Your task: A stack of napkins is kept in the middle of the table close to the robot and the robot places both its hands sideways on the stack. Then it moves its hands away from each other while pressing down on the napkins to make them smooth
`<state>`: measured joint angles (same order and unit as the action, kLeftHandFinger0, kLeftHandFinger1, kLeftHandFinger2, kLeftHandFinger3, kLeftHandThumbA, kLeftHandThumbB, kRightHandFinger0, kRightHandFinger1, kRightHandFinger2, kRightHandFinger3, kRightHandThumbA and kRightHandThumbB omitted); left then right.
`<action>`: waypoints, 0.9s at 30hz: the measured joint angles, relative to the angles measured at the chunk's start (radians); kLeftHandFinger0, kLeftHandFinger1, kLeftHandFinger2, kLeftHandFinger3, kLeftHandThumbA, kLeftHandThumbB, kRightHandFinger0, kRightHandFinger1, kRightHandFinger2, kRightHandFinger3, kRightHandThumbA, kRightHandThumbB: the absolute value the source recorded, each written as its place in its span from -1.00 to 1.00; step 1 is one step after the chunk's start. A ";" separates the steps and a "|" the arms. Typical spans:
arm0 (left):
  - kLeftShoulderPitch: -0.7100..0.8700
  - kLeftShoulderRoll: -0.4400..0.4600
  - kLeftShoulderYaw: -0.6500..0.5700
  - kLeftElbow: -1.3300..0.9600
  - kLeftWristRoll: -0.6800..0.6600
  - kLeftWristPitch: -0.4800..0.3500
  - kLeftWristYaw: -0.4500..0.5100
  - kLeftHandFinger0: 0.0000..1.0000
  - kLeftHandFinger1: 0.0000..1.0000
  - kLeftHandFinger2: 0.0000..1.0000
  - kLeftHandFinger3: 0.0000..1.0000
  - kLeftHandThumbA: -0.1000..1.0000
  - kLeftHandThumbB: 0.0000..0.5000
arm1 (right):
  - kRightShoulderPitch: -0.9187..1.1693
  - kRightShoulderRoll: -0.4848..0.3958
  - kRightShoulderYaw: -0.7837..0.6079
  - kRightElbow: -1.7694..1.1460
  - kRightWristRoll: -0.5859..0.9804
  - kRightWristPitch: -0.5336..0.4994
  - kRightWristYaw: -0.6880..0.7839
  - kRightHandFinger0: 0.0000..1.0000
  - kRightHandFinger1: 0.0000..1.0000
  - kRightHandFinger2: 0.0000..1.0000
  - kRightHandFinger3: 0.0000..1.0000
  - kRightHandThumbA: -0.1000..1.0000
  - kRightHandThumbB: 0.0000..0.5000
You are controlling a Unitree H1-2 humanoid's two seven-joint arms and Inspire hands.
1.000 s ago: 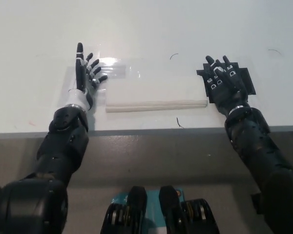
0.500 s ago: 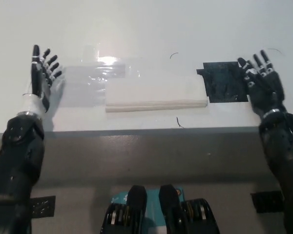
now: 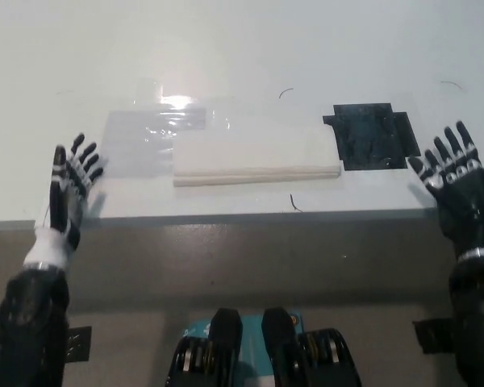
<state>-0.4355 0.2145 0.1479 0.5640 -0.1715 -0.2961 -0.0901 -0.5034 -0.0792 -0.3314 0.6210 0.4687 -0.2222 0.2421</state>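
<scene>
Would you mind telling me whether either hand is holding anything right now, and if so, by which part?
Nothing is held. The left hand and the right hand are both open, well clear of the napkin stack.

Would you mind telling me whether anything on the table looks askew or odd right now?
Nothing stands out. The napkin stack lies flat and square near the table edge. Left hand and right hand are open, clear of it.
</scene>
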 measured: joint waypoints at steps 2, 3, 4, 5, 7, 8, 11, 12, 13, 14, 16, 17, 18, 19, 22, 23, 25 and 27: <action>0.050 -0.002 -0.006 -0.056 0.000 0.002 0.000 1.00 1.00 1.00 1.00 1.00 0.67 | 0.052 0.008 0.009 -0.058 -0.006 0.004 0.000 1.00 1.00 1.00 1.00 1.00 0.52; 0.094 -0.004 -0.011 -0.100 -0.001 0.002 0.000 1.00 1.00 1.00 1.00 1.00 0.68 | 0.091 0.015 0.018 -0.107 -0.012 0.007 0.000 1.00 1.00 1.00 1.00 1.00 0.56; 0.109 -0.004 -0.013 -0.124 -0.001 0.003 0.000 1.00 1.00 1.00 1.00 1.00 0.75 | 0.112 0.018 0.022 -0.131 -0.015 0.008 0.000 1.00 1.00 1.00 1.00 1.00 0.58; 0.146 -0.004 -0.018 -0.163 -0.001 0.003 0.000 1.00 1.00 1.00 1.00 1.00 0.75 | 0.149 0.022 0.031 -0.166 -0.019 0.009 0.000 1.00 1.00 1.00 1.00 1.00 0.54; 0.219 -0.005 -0.030 -0.242 -0.001 0.002 0.000 1.00 1.00 1.00 1.00 1.00 0.68 | 0.225 0.031 0.047 -0.246 -0.026 0.011 0.001 1.00 1.00 1.00 1.00 1.00 0.54; 0.254 -0.005 -0.035 -0.275 -0.001 0.002 -0.001 1.00 1.00 1.00 1.00 1.00 0.67 | 0.260 0.036 0.057 -0.288 -0.031 0.011 0.001 1.00 1.00 1.00 1.00 1.00 0.54; 0.345 -0.005 -0.049 -0.356 -0.001 0.002 -0.003 1.00 1.00 1.00 1.00 1.00 0.75 | 0.343 0.046 0.082 -0.375 -0.042 0.011 0.001 1.00 1.00 1.00 1.00 1.00 0.69; 0.394 -0.005 -0.057 -0.396 -0.001 0.002 -0.005 1.00 1.00 1.00 1.00 1.00 0.84 | 0.389 0.051 0.097 -0.422 -0.048 0.011 0.002 1.00 1.00 1.00 1.00 1.00 0.72; 0.433 -0.005 -0.064 -0.433 -0.001 0.002 -0.006 1.00 1.00 1.00 1.00 1.00 0.92 | 0.428 0.056 0.111 -0.463 -0.055 0.011 0.003 1.00 1.00 1.00 1.00 1.00 0.76; 0.459 -0.004 -0.070 -0.461 -0.001 0.002 -0.006 1.00 1.00 1.00 1.00 1.00 0.90 | 0.452 0.058 0.121 -0.490 -0.059 0.011 0.003 1.00 1.00 1.00 1.00 1.00 0.73; 0.534 -0.003 -0.089 -0.530 -0.001 0.001 -0.012 1.00 1.00 1.00 1.00 1.00 0.98 | 0.528 0.067 0.155 -0.579 -0.074 0.011 0.005 1.00 1.00 1.00 1.00 1.00 0.79; 0.572 -0.002 -0.097 -0.564 -0.001 0.002 -0.015 1.00 1.00 1.00 1.00 1.00 0.98 | 0.559 0.072 0.172 -0.617 -0.082 0.011 0.007 1.00 1.00 1.00 1.00 1.00 0.80; 0.580 -0.002 -0.100 -0.578 -0.001 0.002 -0.016 1.00 1.00 1.00 1.00 1.00 0.80 | 0.567 0.072 0.176 -0.626 -0.084 0.011 0.007 1.00 1.00 1.00 1.00 1.00 0.82; 0.624 0.001 -0.114 -0.627 -0.001 0.002 -0.020 1.00 1.00 1.00 1.00 1.00 0.80 | 0.611 0.078 0.205 -0.682 -0.097 0.009 0.011 1.00 1.00 1.00 1.00 1.00 0.82; 0.717 0.007 -0.158 -0.739 0.000 -0.004 -0.033 1.00 1.00 1.00 1.00 1.00 0.69 | 0.706 0.091 0.273 -0.804 -0.140 0.000 0.017 1.00 1.00 1.00 1.00 1.00 0.63; 0.739 0.009 -0.172 -0.765 0.002 -0.009 -0.041 1.00 1.00 1.00 1.00 1.00 0.70 | 0.737 0.095 0.304 -0.846 -0.160 -0.005 0.019 1.00 1.00 1.00 1.00 1.00 0.56; 0.770 0.012 -0.201 -0.799 0.004 -0.024 -0.054 1.00 1.00 1.00 1.00 1.00 0.71 | 0.785 0.103 0.354 -0.905 -0.194 -0.025 0.025 1.00 1.00 1.00 1.00 1.00 0.42; 0.788 0.010 -0.223 -0.800 0.010 -0.042 -0.066 1.00 1.00 1.00 1.00 1.00 0.48 | 0.812 0.110 0.397 -0.923 -0.237 -0.055 0.030 1.00 1.00 1.00 1.00 1.00 0.26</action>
<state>0.3530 0.2246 -0.0749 -0.2364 -0.1614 -0.3383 -0.1563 0.3085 0.0303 0.0656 -0.3018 0.2313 -0.2774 0.2725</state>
